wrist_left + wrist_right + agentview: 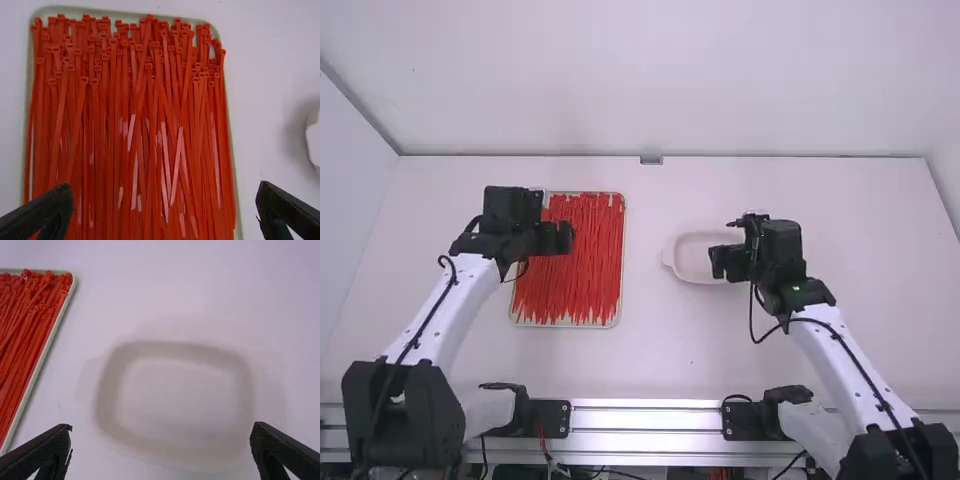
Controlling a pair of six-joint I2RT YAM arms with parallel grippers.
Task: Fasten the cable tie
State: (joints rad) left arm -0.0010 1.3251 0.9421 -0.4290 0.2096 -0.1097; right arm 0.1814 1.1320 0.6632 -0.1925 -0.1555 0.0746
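Cable ties fill the tray directly under the wide-spread left hand.

On my white table I see a shallow white dish right of the middle, well apart from a pale-rimmed tray to its left. A metal rail runs along the near edge; at the far edge sits a small grey piece, perhaps a bracket
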